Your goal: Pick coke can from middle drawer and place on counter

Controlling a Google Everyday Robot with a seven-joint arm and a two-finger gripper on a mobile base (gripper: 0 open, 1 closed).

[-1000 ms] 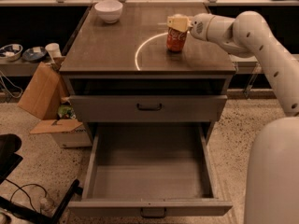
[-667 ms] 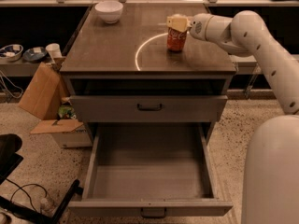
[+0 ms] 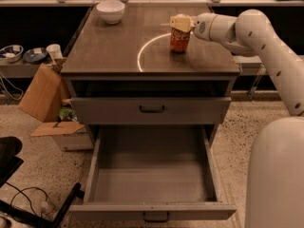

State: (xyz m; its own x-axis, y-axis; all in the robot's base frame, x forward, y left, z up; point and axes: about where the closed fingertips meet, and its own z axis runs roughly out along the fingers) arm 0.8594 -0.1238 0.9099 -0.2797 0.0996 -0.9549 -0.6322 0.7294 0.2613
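Observation:
The coke can (image 3: 179, 40) stands upright on the counter (image 3: 109, 49), right of centre, just inside the white arc (image 3: 141, 56). My gripper (image 3: 180, 23) reaches in from the right on its white arm (image 3: 251, 32), and its tan fingers (image 3: 179, 22) are opening at the can's top. The middle drawer (image 3: 152, 182) is pulled fully out at the bottom front, and its grey floor is bare. Above it is a shut drawer front (image 3: 152, 109) with a dark handle.
A white bowl (image 3: 110, 11) sits at the counter's far left corner. A cardboard box (image 3: 40, 94) and clutter stand on the floor to the left. A black chair base (image 3: 12, 163) is at the lower left. My white body (image 3: 278, 175) fills the lower right.

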